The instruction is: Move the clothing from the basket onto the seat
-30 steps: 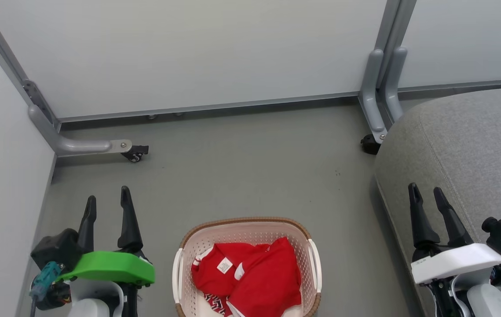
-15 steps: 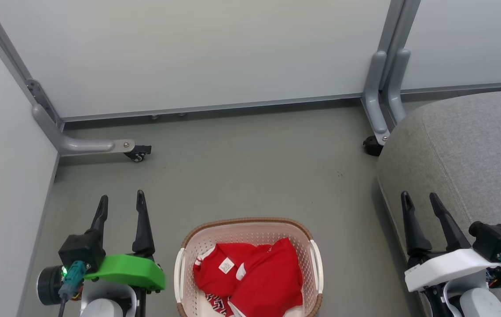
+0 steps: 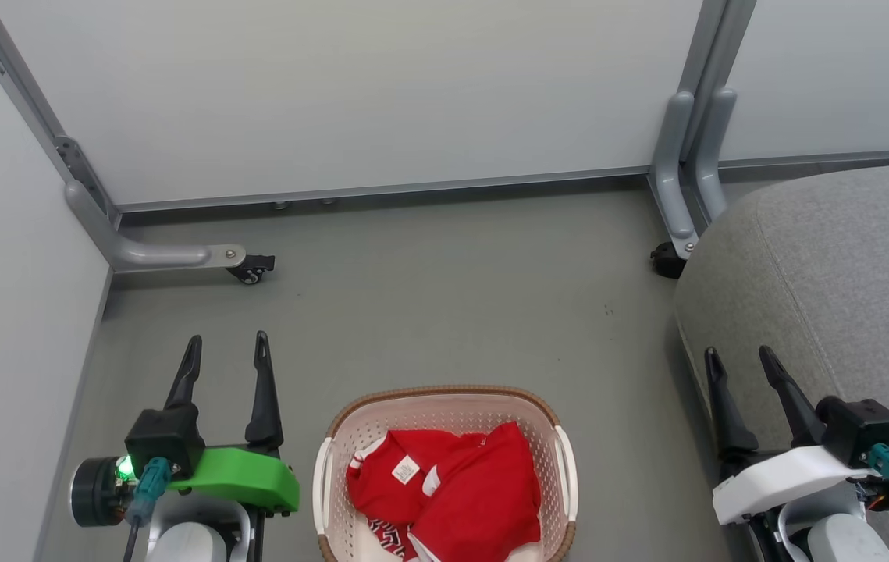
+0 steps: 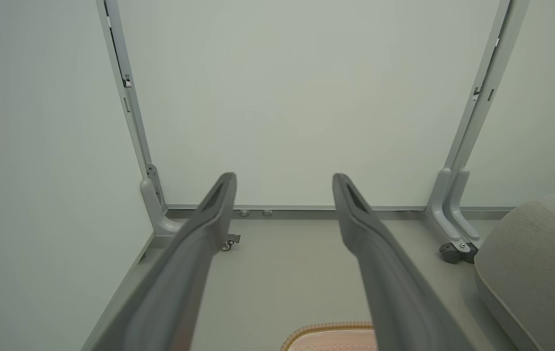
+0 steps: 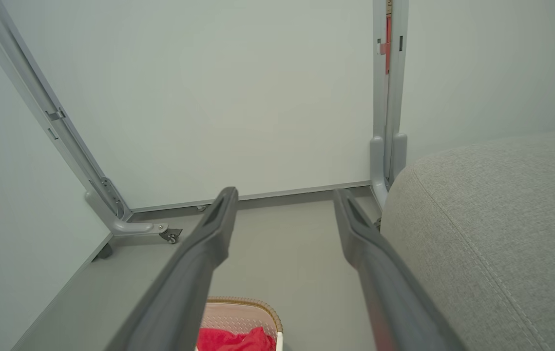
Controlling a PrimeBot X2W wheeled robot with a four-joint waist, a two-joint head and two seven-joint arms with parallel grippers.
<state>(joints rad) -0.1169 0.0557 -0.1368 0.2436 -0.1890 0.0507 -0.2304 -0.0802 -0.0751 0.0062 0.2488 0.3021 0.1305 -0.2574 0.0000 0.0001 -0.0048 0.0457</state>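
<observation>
Bright red clothing (image 3: 448,492) with white trim and a white neck label lies crumpled in the cream basket (image 3: 335,445) with a brown rim, on the floor at the bottom centre of the head view. The grey seat (image 3: 842,265) fills the right side. My left gripper (image 3: 227,350) hangs open to the left of the basket, nothing between its fingers. My right gripper (image 3: 741,357) stands open at the seat's front edge, to the right of the basket. The right wrist view catches the basket rim (image 5: 258,304), red clothing (image 5: 233,340) and the seat (image 5: 491,219).
Pale partition panels close off the back and left. Their grey feet with black castors stand on the floor at the left (image 3: 253,271) and beside the seat (image 3: 666,261). Grey floor (image 3: 444,312) stretches between the basket and the back panel.
The head camera has shifted slightly. My left gripper has turned and moved right toward the basket. My right gripper has drifted down and left. Basket and clothing lie as before.
</observation>
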